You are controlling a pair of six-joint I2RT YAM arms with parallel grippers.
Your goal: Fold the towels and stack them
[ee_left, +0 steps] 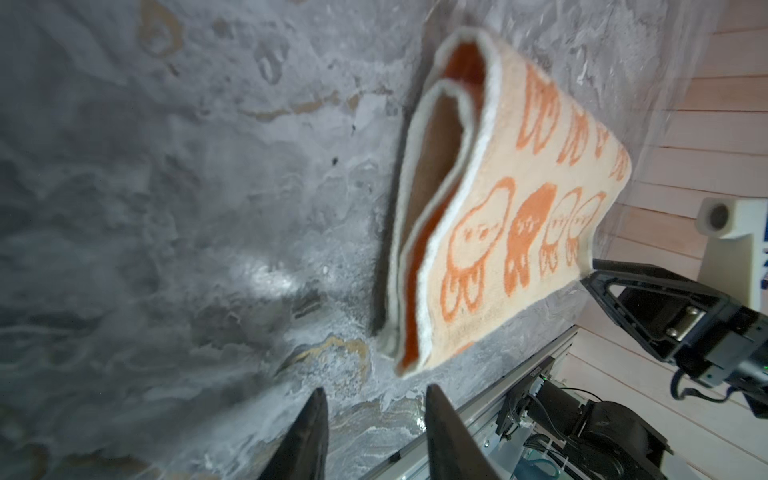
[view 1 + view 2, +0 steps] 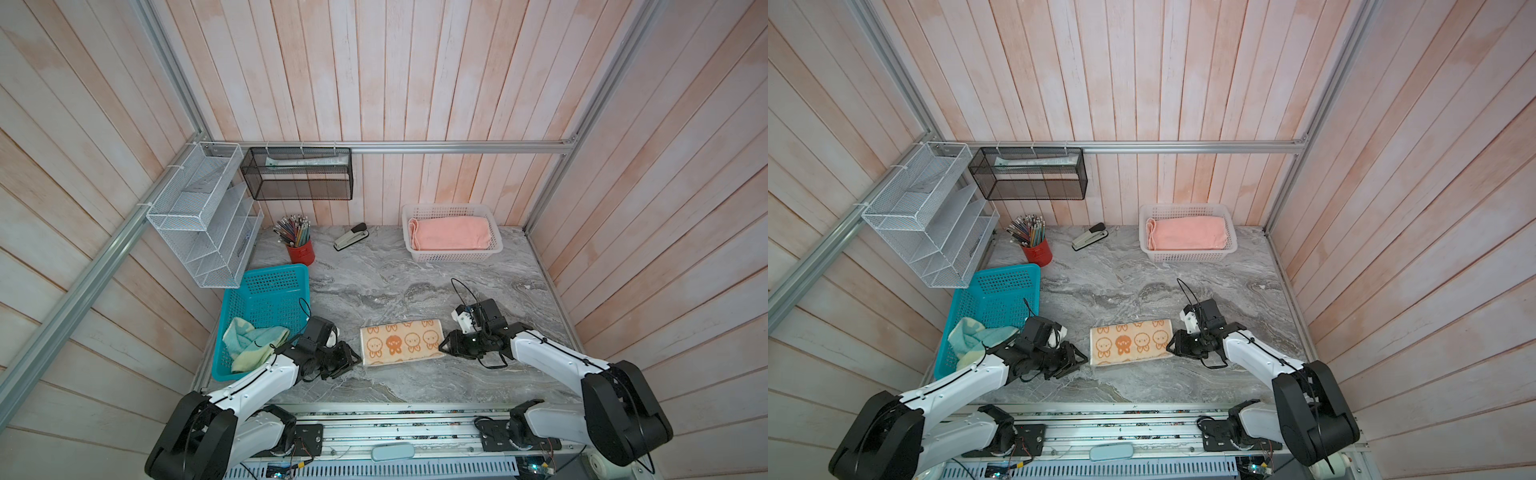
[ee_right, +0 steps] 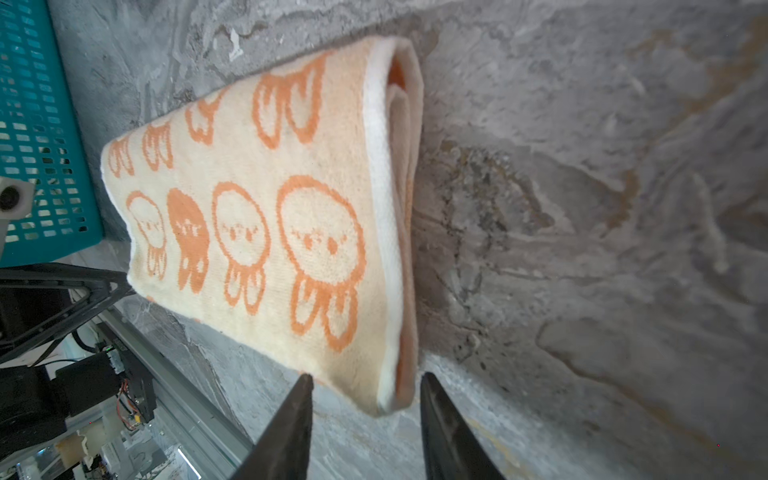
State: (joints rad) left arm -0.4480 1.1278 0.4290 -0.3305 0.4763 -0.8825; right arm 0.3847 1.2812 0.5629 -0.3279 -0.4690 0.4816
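Note:
A folded orange-and-cream bunny towel (image 2: 401,343) (image 2: 1131,341) lies flat on the marble table between my two grippers. The left gripper (image 2: 355,359) (image 1: 376,390) stands open just short of the towel's (image 1: 498,208) left end, holding nothing. At the right end, the right gripper (image 2: 444,345) (image 3: 366,376) is open, and the corner of the towel (image 3: 266,224) lies loose between its fingertips. A folded salmon-pink towel (image 2: 452,233) rests in the white basket (image 2: 453,257). A crumpled pale yellow and teal towel (image 2: 251,343) lies in the teal basket's (image 2: 266,291) near end.
A red cup of pencils (image 2: 300,249) and a stapler (image 2: 351,237) stand at the back of the table. A white wire rack (image 2: 203,216) and a black mesh shelf (image 2: 297,174) hang on the left and back walls. A metal rail (image 2: 395,415) runs along the front edge.

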